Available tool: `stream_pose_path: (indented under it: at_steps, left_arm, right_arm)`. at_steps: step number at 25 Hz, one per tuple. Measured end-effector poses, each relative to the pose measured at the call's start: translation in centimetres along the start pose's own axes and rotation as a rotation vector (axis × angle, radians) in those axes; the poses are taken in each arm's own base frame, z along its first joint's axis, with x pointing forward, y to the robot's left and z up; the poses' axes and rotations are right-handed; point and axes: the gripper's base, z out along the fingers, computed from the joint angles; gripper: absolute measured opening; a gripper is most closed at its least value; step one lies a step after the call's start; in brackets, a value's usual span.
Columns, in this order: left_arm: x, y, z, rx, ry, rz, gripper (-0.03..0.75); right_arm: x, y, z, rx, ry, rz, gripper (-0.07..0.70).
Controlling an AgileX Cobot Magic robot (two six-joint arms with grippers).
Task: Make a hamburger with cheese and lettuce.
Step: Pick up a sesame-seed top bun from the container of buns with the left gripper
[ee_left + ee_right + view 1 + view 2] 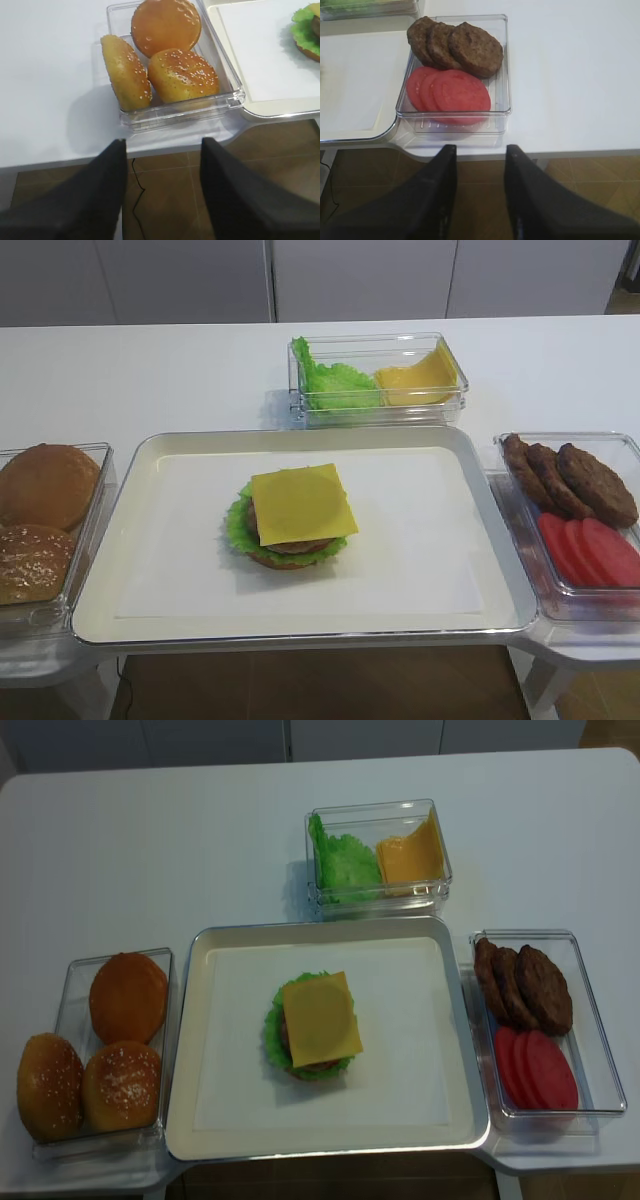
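One hamburger (318, 1030) is sitting mid-tray (440, 1120) — its single cheese (320, 1018) square lying on top, lettuce (271, 1030) frilling out beneath. At nine o'clock, three buns (128, 996); at three o'clock, three patties (543, 988) and three tomato slices (545, 1068). Left gripper (162, 165) and right gripper (480, 165) are both hanging with fingers spread, grasping nothing.

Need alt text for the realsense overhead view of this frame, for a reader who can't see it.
A topless hamburger sits mid-tray, a square cheese slice on its patty and lettuce frilling out below. A bin of buns stands to the left, patties and tomato slices to the right, spare lettuce and cheese behind. No arm is in view.
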Motion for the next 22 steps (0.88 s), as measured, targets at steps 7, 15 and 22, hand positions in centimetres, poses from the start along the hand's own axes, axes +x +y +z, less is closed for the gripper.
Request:
stream_pose_path:
  at_steps: [7, 15, 22]
  left_arm:
    - [0.0, 0.0, 0.0, 0.0, 0.0, 0.0, 0.36]
    - [-0.6, 0.0, -0.7, -0.005, -0.044, 0.003, 0.415]
    - [-3.7, 0.3, -1.0, -0.039, 0.002, -0.02, 0.42]
  right_arm:
    - [0.0, 0.0, 0.0, 0.0, 0.0, 0.0, 0.266]
    - [0.0, 0.0, 0.0, 0.0, 0.0, 0.0, 0.266]
    - [0.0, 0.0, 0.0, 0.0, 0.0, 0.0, 0.266]
